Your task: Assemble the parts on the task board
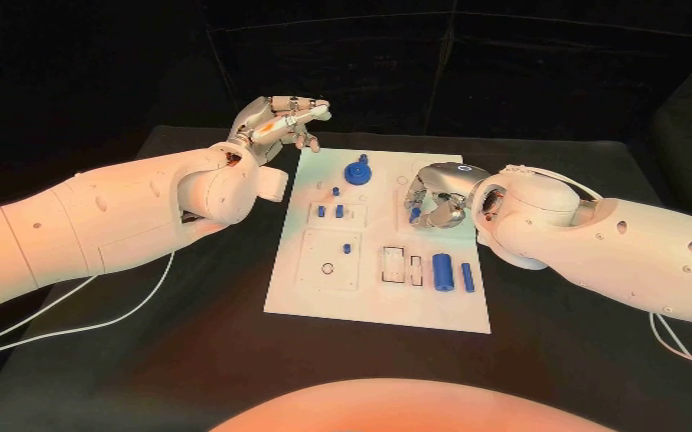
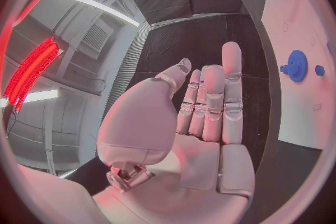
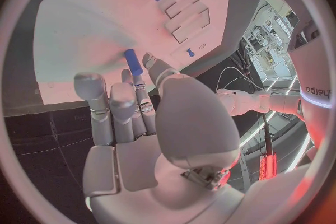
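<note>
blue peg [image 3: 132, 61] apparently in right hand [image 1: 433, 197]

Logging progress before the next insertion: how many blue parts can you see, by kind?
Gear: 1
Thick cylinder: 1
Thin rod: 1
Small pegs standing in the task board: 4
Small stud: 1
Peg pinched by the right hand: 1
Total: 9

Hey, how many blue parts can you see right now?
9: gear and peg at the board's far end, three pegs and a stud mid-board, cylinder and rod at its near end, a pin in the right hand. That hand may hide more.
</note>
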Controlling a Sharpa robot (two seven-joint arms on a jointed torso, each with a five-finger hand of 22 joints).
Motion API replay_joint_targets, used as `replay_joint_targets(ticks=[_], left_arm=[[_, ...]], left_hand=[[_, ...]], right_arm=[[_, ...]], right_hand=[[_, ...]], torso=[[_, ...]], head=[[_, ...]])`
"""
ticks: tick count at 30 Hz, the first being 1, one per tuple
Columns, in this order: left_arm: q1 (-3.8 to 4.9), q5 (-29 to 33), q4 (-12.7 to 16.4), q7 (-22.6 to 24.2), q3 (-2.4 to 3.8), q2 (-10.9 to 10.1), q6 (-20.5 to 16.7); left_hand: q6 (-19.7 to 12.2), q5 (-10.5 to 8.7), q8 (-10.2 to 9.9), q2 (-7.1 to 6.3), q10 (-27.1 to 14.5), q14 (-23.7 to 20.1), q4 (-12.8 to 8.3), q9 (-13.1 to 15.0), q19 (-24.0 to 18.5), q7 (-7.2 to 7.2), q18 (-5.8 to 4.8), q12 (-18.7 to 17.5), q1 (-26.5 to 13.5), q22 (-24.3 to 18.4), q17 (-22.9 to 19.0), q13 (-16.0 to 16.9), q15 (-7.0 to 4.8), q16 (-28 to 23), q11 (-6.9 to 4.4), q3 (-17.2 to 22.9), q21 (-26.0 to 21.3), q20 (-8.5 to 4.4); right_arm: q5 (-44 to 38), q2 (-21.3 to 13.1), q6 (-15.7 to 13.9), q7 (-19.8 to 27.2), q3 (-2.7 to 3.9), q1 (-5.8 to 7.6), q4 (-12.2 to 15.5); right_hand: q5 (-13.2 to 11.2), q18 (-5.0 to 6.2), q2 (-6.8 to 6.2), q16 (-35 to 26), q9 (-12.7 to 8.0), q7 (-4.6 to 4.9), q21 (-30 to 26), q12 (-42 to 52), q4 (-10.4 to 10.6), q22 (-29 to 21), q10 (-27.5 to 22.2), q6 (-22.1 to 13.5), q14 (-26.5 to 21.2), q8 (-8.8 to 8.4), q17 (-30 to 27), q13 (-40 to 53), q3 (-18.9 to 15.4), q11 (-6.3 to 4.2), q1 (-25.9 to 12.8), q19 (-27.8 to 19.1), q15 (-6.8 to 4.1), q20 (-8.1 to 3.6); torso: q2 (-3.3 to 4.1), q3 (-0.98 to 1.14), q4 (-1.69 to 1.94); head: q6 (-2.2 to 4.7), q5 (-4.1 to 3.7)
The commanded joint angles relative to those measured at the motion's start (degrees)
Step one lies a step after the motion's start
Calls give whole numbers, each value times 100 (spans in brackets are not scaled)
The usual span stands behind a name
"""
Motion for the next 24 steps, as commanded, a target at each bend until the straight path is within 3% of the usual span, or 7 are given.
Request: replay_joint_targets(ticks=[1, 16, 24], left_arm=[[7, 7, 3, 15, 2, 6, 77], [7, 7, 13, 16, 2, 19, 82], [7, 7, 15, 15, 2, 10, 81]], left_hand=[[-33, 15, 35, 2, -41, -25, -17, -6, -34, -2, 119, 39, 47, -7, -6, -8, -4, -36, 15, -24, -21, -4], [-33, 14, 39, 1, -42, -27, -15, -7, -33, 0, 119, 44, 45, -11, -11, -9, -4, -36, 16, -30, -26, -3], [-33, 14, 39, 1, -42, -27, -15, -7, -33, 0, 119, 44, 45, -11, -11, -9, -4, -36, 16, -30, -26, -3]], right_arm=[[-61, 17, 259, 6, 2, 9, -23], [-72, 75, 241, 85, 1, 8, -51], [-70, 70, -138, 146, 1, 8, -90]], right_hand=[[-17, 64, 66, 18, 6, 5, 38, 21, 24, 8, 76, 76, 16, 41, 8, -13, 38, 1, 12, 55, -32, -5], [-46, 50, 148, 109, 19, 15, 78, -25, 82, 73, 416, 371, 51, 97, 105, -19, 234, -31, 25, 120, -66, -35], [-533, 6, 513, 283, 79, -134, 248, -19, 145, 363, 1008, 887, 106, 306, 313, -1, 680, -199, 158, 262, -200, -148]], torso=[[-3, 3, -13], [-3, 3, -10], [-5, 2, -15]], head=[[-7, 20], [-17, 15], [-41, 7]])
